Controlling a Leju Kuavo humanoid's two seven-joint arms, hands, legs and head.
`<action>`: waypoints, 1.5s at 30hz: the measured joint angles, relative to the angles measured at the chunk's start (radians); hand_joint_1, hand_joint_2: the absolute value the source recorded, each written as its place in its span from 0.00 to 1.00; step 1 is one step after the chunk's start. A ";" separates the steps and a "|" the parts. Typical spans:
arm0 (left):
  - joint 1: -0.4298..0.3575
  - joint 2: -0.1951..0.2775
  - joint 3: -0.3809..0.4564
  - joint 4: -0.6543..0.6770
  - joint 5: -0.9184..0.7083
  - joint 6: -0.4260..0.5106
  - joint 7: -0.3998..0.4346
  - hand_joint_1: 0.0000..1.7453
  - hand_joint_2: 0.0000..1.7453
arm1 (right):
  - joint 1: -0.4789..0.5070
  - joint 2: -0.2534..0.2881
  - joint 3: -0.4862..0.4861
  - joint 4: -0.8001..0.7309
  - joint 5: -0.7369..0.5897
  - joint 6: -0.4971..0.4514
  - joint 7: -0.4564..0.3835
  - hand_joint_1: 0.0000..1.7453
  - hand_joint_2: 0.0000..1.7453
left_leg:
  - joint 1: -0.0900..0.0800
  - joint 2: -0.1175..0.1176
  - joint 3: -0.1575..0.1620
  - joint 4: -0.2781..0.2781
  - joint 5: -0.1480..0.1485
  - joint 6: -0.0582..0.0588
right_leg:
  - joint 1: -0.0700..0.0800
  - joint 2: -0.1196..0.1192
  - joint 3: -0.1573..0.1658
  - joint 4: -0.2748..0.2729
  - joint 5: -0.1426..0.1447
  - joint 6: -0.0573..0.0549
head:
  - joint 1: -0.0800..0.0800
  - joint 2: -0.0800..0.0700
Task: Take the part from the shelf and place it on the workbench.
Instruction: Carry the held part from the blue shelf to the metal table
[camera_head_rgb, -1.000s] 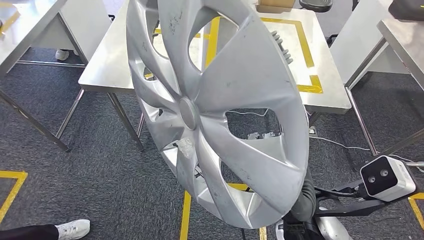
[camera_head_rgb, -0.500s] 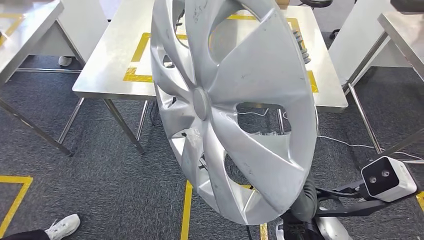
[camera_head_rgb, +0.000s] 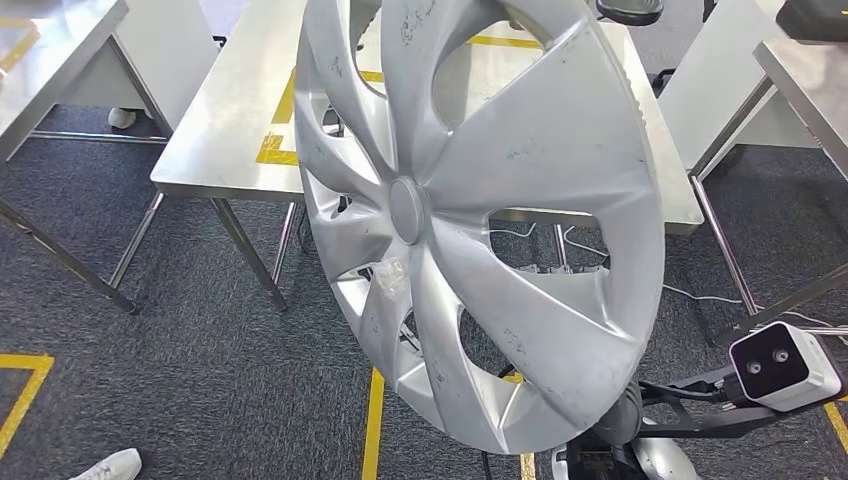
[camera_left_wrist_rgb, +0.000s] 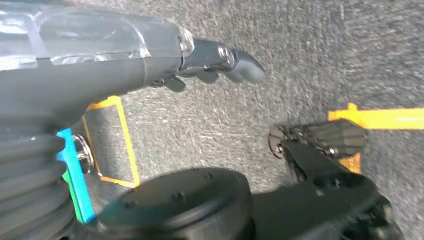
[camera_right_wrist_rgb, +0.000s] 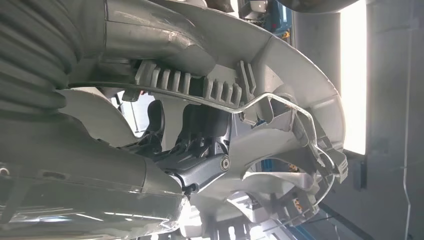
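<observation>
The part is a large silver wheel cover (camera_head_rgb: 520, 170) with curved spokes, held upright close in front of my head view. Seen from behind in the right wrist view, the wheel cover (camera_right_wrist_rgb: 295, 65) shows its ribbed clips and wire ring, and my right hand (camera_right_wrist_rgb: 200, 140) grips its rim there, the fingers hooked through a spoke opening. Beyond it stands the steel workbench (camera_head_rgb: 235, 130), marked with a yellow tape rectangle (camera_head_rgb: 275, 150). My left hand (camera_left_wrist_rgb: 165, 65) hangs over the grey carpet, fingers stretched out and holding nothing.
Another steel table (camera_head_rgb: 50, 60) stands at the left and a third (camera_head_rgb: 810, 80) at the right, with carpeted gaps between. Yellow floor lines (camera_head_rgb: 372, 420) run underfoot. A person's white shoe (camera_head_rgb: 105, 465) shows at the lower left. Cables lie under the workbench.
The background has hardly shifted, so the camera has stayed about still: the workbench sits in about the same place. The wheel cover has moved a little right in the head view, still held.
</observation>
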 joint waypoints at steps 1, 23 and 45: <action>0.000 0.003 0.000 0.000 0.001 -0.001 0.004 0.00 1.00 | 0.002 0.000 0.000 0.002 0.000 0.000 0.000 1.00 1.00 | -0.001 0.001 0.002 0.000 -0.002 0.001 | -0.002 0.000 -0.022 0.037 -0.004 0.001 | 0.005 0.000; -0.001 0.009 0.000 -0.008 -0.005 -0.012 -0.025 0.00 1.00 | 0.025 0.019 -0.017 0.021 0.000 0.013 -0.012 1.00 1.00 | -0.004 -0.001 -0.026 0.024 0.016 -0.031 | 0.008 0.000 0.130 -0.240 0.100 -0.041 | -0.034 0.000; -0.002 0.009 0.000 -0.010 -0.013 -0.014 -0.024 0.00 1.00 | 0.026 0.020 -0.024 0.021 0.003 0.014 -0.011 1.00 1.00 | -0.002 -0.005 -0.007 0.098 -0.099 -0.038 | 0.002 -0.003 0.108 -0.262 0.138 -0.053 | 0.008 0.000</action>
